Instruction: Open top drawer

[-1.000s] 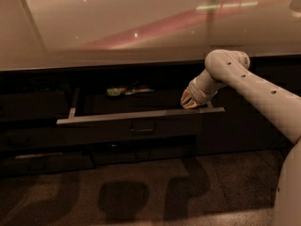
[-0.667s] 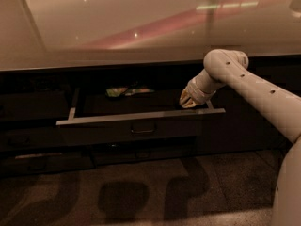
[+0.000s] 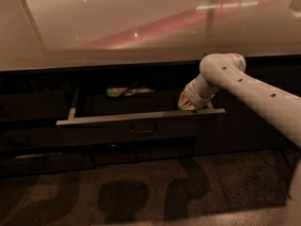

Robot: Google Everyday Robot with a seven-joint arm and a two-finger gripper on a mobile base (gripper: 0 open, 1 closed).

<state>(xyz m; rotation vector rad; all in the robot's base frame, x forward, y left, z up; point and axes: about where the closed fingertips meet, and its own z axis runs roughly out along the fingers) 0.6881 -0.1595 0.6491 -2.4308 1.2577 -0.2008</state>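
Note:
The top drawer (image 3: 141, 117) stands pulled out from under the counter, its dark front carrying a small loop handle (image 3: 142, 128) at the centre. Inside, near the back, lies a small green and yellow packet (image 3: 124, 92). My gripper (image 3: 187, 103) reaches down into the drawer's right end, just behind the front panel, at the tip of the white arm (image 3: 244, 88) that comes in from the right. Its fingers are visible at the drawer's rim.
A glossy pale countertop (image 3: 141, 27) overhangs the drawer. Lower drawer fronts (image 3: 51, 159) sit shut beneath it. Dark cabinet fronts (image 3: 244, 126) stand to the right. The speckled floor (image 3: 141, 197) lies in front, with shadows on it.
The arm and gripper have barely shifted. The drawer stays pulled out as before.

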